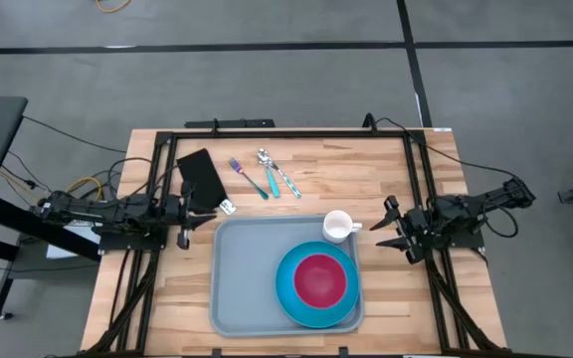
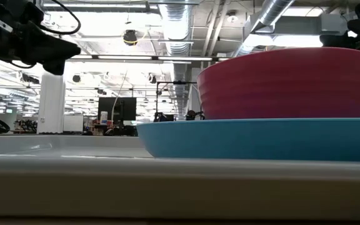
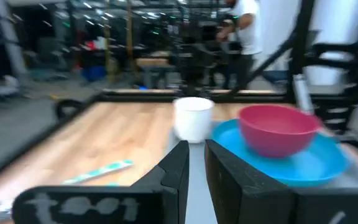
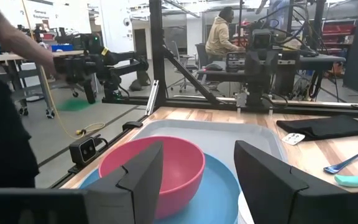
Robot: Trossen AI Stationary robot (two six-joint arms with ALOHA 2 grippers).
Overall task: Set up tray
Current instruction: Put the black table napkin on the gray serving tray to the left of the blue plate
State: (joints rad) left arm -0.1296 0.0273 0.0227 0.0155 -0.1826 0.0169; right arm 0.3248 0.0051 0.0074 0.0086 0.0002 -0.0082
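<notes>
Seen from above: the tray (image 1: pixel 242 283) flat on the wooden table (image 1: pixel 416 189) between the two arms, carrying a blue plate (image 1: pixel 301 303) with a red bowl (image 1: pixel 319 279) in it and a white cup (image 1: pixel 337 226) at the corner nearest the right gripper (image 1: pixel 384 227). Right gripper just beside that corner, off the tray's rim, fingers spread wide, nothing between them. Left gripper (image 1: pixel 204 219) at the tray's opposite side, near its corner, fingers drawn close together with only a slim gap, empty. Just beyond the left gripper, a black napkin (image 1: pixel 201 177) and a small white card (image 1: pixel 228 207); farther along, between the two arms and past the tray, a purple-headed fork (image 1: pixel 248 177), a spoon (image 1: pixel 269 169) and a second teal-handled utensil (image 1: pixel 285 180). At table height: tray rim (image 2: pixel 167 181) across the foreground, plate (image 2: pixel 261 137) and bowl (image 2: pixel 286 84) looming behind it, part of a dark arm (image 2: pixel 24 31) hanging at the upper corner. From the left wrist: narrow slit between the two dark fingers (image 3: pixel 173 177), cup (image 3: pixel 193 119) straight ahead of them, bowl (image 3: pixel 278 127) on plate (image 3: pixel 316 162) just to the side, a teal handle (image 3: pixel 101 171) on the wood, a person (image 3: pixel 244 34) standing in the room beyond. From the right wrist: fingers (image 4: pixel 263 177) standing well apart, bowl (image 4: pixel 151 171) and plate (image 4: pixel 219 186) close in front, grey tray floor (image 4: pixel 210 134) beyond them, napkin (image 4: pixel 331 127) and card (image 4: pixel 293 139) past the tray, fork tines (image 4: pixel 356 158) to one side, the other arm (image 4: pixel 107 68) across the table, a seated person (image 4: pixel 219 34) in the background.
</notes>
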